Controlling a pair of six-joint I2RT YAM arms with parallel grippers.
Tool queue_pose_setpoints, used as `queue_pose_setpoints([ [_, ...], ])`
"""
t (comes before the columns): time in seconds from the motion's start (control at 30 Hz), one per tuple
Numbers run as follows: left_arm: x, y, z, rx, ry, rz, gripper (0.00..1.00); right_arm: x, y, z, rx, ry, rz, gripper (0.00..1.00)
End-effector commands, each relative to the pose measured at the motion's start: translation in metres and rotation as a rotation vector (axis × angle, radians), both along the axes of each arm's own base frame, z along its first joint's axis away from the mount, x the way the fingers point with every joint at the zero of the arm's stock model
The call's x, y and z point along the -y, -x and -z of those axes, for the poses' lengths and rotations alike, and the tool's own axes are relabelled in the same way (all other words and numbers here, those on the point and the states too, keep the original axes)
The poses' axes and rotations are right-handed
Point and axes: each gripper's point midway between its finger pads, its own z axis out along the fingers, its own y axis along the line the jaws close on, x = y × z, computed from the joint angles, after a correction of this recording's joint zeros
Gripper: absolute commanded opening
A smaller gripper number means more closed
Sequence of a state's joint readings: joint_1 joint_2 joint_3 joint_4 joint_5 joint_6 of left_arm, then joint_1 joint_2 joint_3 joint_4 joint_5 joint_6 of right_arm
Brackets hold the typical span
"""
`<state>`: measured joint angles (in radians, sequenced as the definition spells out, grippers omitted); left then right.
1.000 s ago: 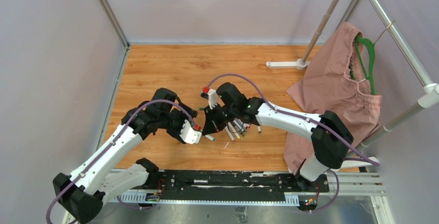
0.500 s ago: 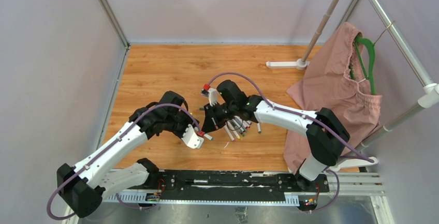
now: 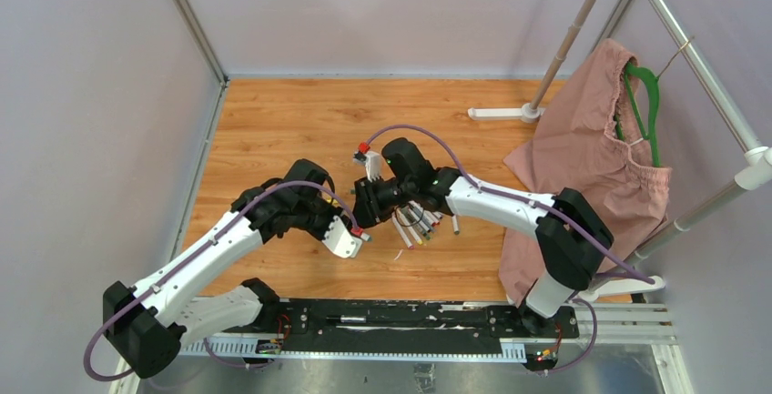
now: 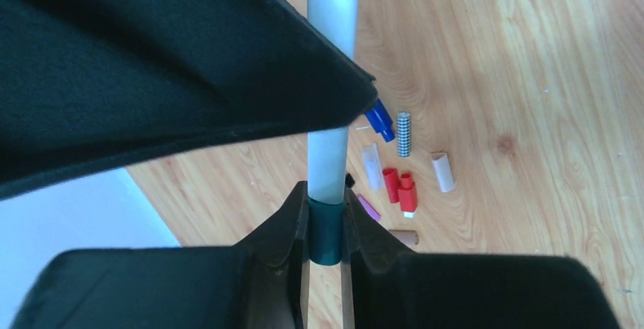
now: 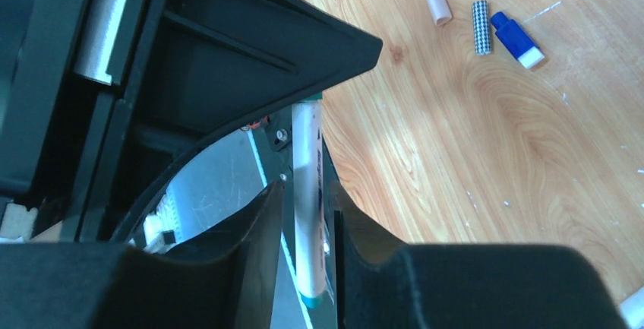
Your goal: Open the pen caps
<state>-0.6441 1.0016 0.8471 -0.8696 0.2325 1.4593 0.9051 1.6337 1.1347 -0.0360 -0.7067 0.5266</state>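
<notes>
Left wrist shows left gripper (image 4: 326,207) half-hiding the green cap (image 4: 327,232).

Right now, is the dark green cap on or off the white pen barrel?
On: dark green cap meets white pen barrel without gap, inside left gripper.

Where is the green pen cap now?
Left wrist view, low centre: the green cap is pinched by the left gripper, on the end of the white pen barrel.
</notes>
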Motion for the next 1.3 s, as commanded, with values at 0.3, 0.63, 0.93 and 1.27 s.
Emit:
queue_pose_setpoints([
  [0.3,0.003,-0.022,-0.019,0.097,0.020,-0.057,0.00,-0.012,-0.009,0.000,-0.099,-0.069,0.053,0.00],
  [0.63,-0.014,-0.051,-0.006,0.200,-0.058,-0.142,0.00,0.047,0.032,0.027,-0.164,0.008,0.061,0.00],
  [0.93,0.003,-0.059,-0.002,0.080,-0.007,-0.199,0.00,0.107,0.004,0.048,0.025,0.227,0.266,0.00],
  [1.27,0.030,-0.078,0.048,-0.195,-0.054,-0.347,0.00,0.210,-0.070,0.086,0.311,0.600,0.747,0.01],
])
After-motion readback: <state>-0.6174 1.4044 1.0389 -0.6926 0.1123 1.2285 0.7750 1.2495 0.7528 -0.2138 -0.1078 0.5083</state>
